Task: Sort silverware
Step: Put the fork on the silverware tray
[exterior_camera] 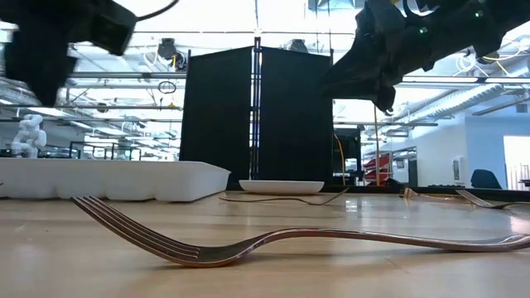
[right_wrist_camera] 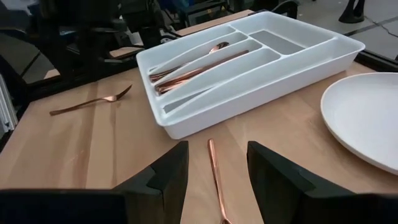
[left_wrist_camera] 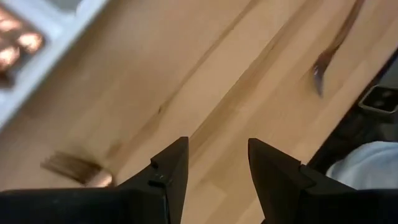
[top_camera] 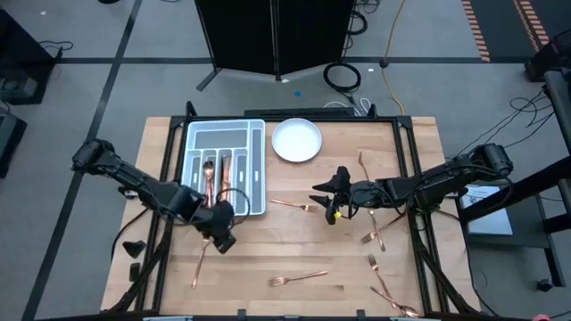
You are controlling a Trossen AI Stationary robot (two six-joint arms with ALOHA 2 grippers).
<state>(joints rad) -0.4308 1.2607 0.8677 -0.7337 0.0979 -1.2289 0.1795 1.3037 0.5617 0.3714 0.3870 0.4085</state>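
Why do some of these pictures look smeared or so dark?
Left wrist view: the tray and a fork are smeared with blur. Low view: bright ceiling lights behind turn both arms into dark silhouettes, while the near fork lies sharp. Right wrist view: crisp, with the silverware in the tray showing clearly. High view: evenly lit.

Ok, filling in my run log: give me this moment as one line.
left hand: open, empty, by tray | right hand: open, empty, over fork | silverware in tray: a few
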